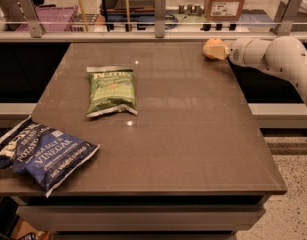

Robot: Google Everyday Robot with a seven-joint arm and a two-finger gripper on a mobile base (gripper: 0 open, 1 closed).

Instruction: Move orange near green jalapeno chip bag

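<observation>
The step in hand looks like the pick-up. The gripper (219, 50) is at the far right edge of the surface (193, 129), right at the orange (210, 48), and the white arm (275, 54) reaches in from the right. The orange sits at the gripper's tip, touching it or very nearly so, low against the surface. I cannot tell whether the gripper is clenched on the fruit or released. The green chip bag (112, 90) lies flat on the left half of the surface, well apart from the orange. A blue chip bag (40, 154) hangs over the near left corner. The carry is not yet done, so the next move calls for a firm hold, a lift, and a sweep leftward to set the orange just beside the green bag, not on it.
</observation>
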